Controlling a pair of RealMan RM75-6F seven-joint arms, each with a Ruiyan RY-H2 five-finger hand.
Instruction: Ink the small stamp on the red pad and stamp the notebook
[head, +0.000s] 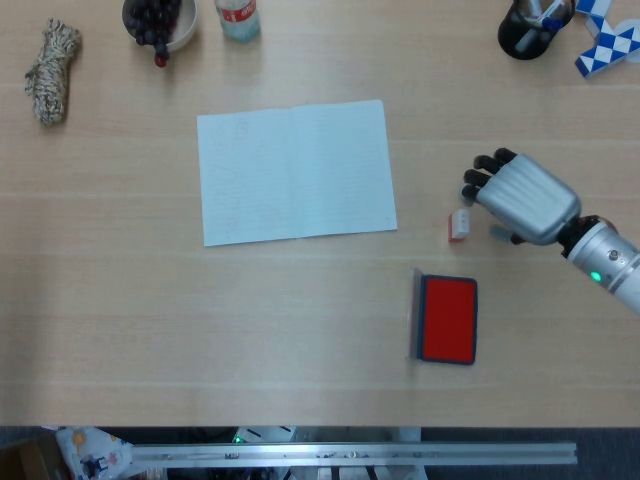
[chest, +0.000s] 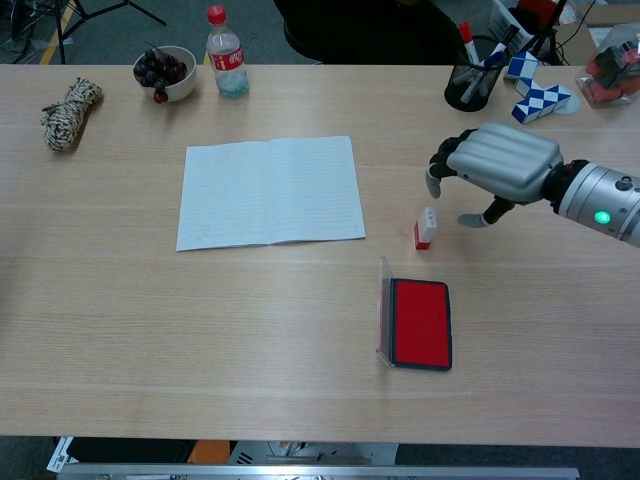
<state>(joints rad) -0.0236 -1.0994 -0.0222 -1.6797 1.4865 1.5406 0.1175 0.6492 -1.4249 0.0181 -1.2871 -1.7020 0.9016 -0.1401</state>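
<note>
**Right hand open just beside the small stamp, nothing held**

The right hand (head: 517, 198) (chest: 497, 162) is over the table (head: 300, 320) (chest: 250, 330), just to the right of the small stamp (head: 459, 224) (chest: 425, 227). Its back faces up, the fingers (chest: 434, 178) are curved downward and spread apart, and the thumb (chest: 472, 219) points left on the near side, toward the stamp. The hand holds nothing. In the chest view the fingertips are a little above the stamp and not touching it; in the head view they are very close to its top right edge.

The small stamp stands upright on the table, white above and red at the bottom. It is between the notebook (head: 297, 171) (chest: 270, 191) and the hand, and just beyond the red pad (head: 447, 319) (chest: 420, 323). The red pad is open, its clear lid (head: 415, 313) (chest: 382, 310) standing up along the left side, and the red ink surface faces up. The notebook lies open and flat, well apart from the pad, to the left of the stamp.

At the far edge of the table there are a rope bundle (head: 50, 72) (chest: 68, 114), a bowl of dark fruit (head: 158, 22) (chest: 165, 71), a plastic bottle (head: 238, 18) (chest: 226, 52), a black pen cup (head: 528, 28) (chest: 472, 82) and a blue and white folding puzzle (head: 607, 40) (chest: 537, 92).

The left hand is not seen in any of the two views
</note>
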